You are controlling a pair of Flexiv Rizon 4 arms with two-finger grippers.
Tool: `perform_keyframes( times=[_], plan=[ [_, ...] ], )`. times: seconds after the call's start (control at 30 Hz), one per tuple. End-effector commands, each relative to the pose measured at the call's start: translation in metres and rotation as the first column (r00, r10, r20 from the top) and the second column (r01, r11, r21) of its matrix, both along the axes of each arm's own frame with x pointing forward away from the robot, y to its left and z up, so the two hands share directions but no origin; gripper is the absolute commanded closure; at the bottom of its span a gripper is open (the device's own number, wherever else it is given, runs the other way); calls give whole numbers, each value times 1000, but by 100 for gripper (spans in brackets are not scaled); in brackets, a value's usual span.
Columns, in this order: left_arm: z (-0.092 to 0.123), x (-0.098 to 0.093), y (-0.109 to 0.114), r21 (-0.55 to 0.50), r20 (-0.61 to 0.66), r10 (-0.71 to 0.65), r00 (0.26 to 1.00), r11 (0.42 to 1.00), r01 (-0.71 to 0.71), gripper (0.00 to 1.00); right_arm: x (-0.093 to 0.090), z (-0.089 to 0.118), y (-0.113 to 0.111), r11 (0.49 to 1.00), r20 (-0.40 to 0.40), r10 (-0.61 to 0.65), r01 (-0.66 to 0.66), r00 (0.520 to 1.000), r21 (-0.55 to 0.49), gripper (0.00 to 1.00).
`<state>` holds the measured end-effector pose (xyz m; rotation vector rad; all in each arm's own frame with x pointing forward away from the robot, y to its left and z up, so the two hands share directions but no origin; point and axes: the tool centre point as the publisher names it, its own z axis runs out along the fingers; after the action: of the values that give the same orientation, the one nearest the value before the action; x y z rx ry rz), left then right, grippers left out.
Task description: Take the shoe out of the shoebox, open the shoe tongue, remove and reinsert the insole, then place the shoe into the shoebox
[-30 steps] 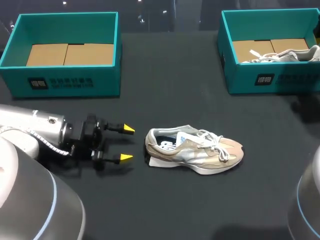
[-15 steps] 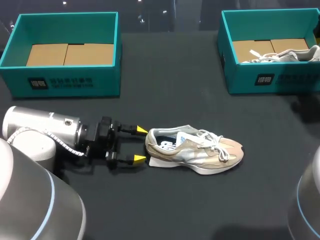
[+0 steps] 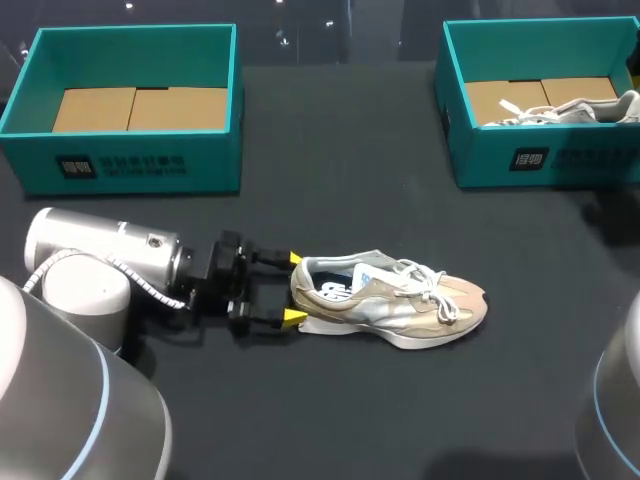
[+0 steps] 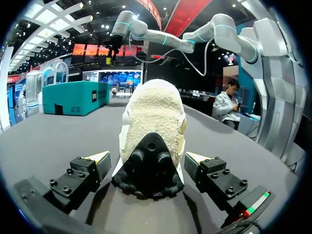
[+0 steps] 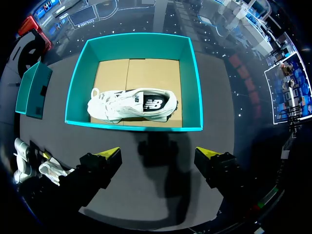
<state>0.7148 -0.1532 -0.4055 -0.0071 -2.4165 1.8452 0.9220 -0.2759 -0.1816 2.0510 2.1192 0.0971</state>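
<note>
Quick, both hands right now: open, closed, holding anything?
Left hand: open, straddling the tan shoe at its heel, not gripping it.
Right hand: open, empty, over the shoebox with the white shoe.

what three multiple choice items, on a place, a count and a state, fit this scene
1. Where is the tan shoe? A in a box; B on the table; C held aloft.
2. How many teal boxes? A two; B three; C four.
3. The left pincer is: A shut on the shoe; B open, far off; C open around the heel.
Key: 1 B, it lies on the table; 2 A, one at each far corner; 3 C, the fingers flank the heel with gaps.
</note>
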Motion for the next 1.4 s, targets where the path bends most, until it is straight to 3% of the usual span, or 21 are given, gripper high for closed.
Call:
perform_keyframes(
  times=[0.03, 0.9, 0.93, 0.97, 1.03, 1.4],
  plan=[
    [-3, 0, -10, 2, 0, -7, 1000, 1000, 7, 0, -1, 0, 0, 1000, 1, -1, 1, 1000, -2, 0],
    [-13, -2, -47, 0, 6, -35, 999, 999, 35, 0, -1, 0, 0, 1000, 1, -1, 1, 1000, -2, 0],
    [-13, -3, -47, -1, 8, -35, 999, 999, 35, 6, -1, 0, 0, 1000, 1, -1, 1, 1000, -2, 0],
    [-13, -3, -48, -2, 9, -36, 999, 999, 36, 42, -1, 0, 0, 1000, 1, -1, 1, 1000, -2, 0],
    [-13, -4, -49, -4, 13, -36, 999, 999, 37, 100, -1, 0, 0, 1000, 1, -1, 1, 1000, -2, 0],
    [-12, -7, -46, -8, 17, -20, 1000, 1000, 20, 100, -1, 0, 0, 1000, 1, -1, 1, 1000, -2, 0]
  ],
)
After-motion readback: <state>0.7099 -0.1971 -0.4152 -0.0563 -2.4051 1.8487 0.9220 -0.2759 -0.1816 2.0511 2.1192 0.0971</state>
